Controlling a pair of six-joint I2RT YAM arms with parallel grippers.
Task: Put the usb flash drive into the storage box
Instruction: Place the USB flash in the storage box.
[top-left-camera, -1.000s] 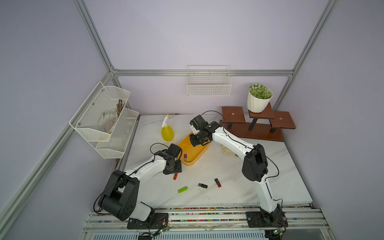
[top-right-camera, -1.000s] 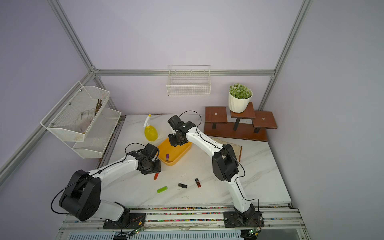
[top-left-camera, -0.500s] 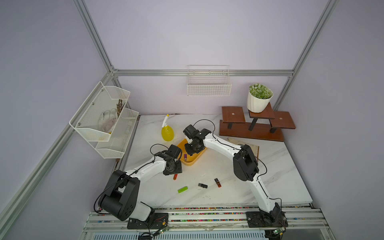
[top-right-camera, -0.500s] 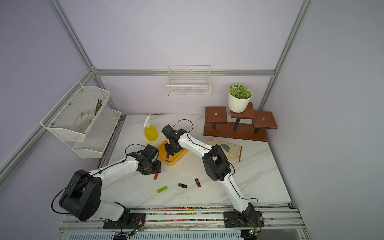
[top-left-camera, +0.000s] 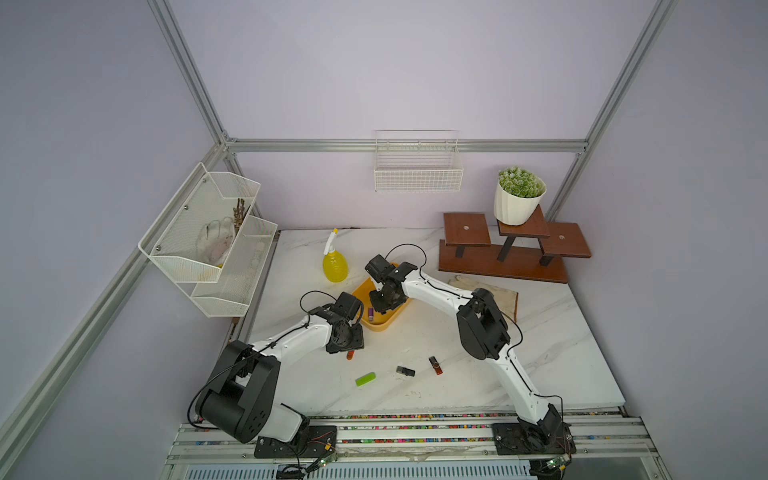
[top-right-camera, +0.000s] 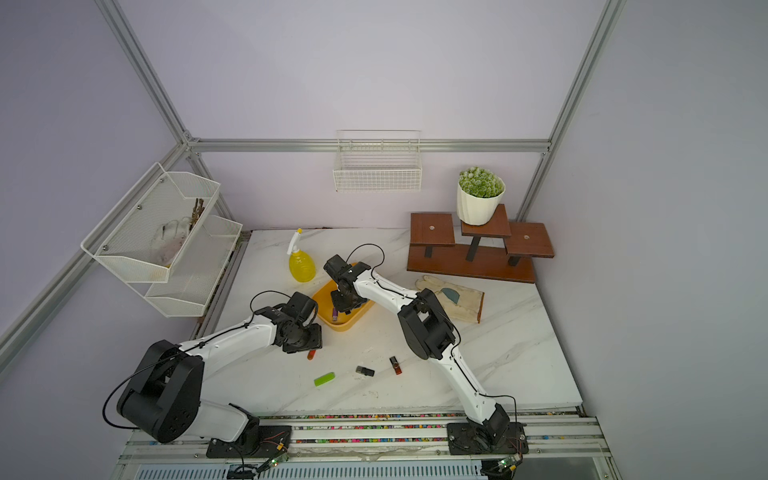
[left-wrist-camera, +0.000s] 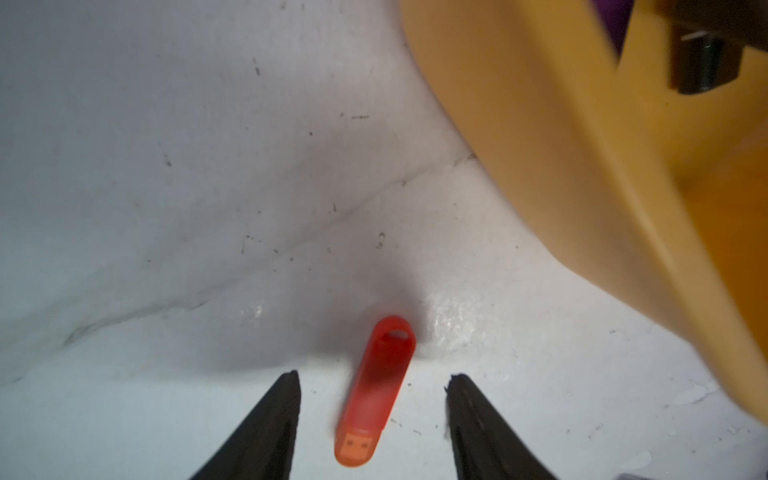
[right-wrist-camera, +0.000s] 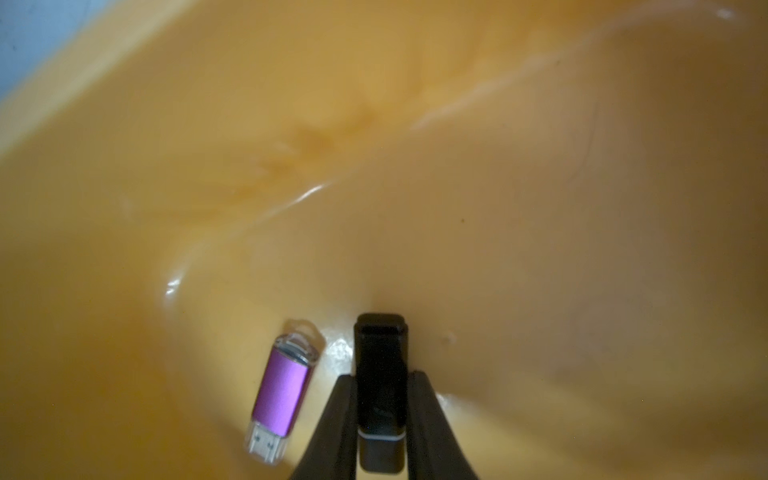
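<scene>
Robotics laboratory cell: aluminium-profile frame (top-left-camera: 316, 145) and bare lilac walls (top-left-camera: 374, 62) enclose a marble-look surface (top-left-camera: 561, 345); robot arms (top-left-camera: 291, 336) stand on a rail (top-left-camera: 415, 432) along its front edge.

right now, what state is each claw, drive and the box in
left claw, open around red flash drive
right claw, shut on black flash drive
red flash drive, flat on table, ungripped
black flash drive, gripped, inside storage box
purple flash drive, loose in storage box
storage box, upright, open-topped
green flash drive, loose on table
</scene>
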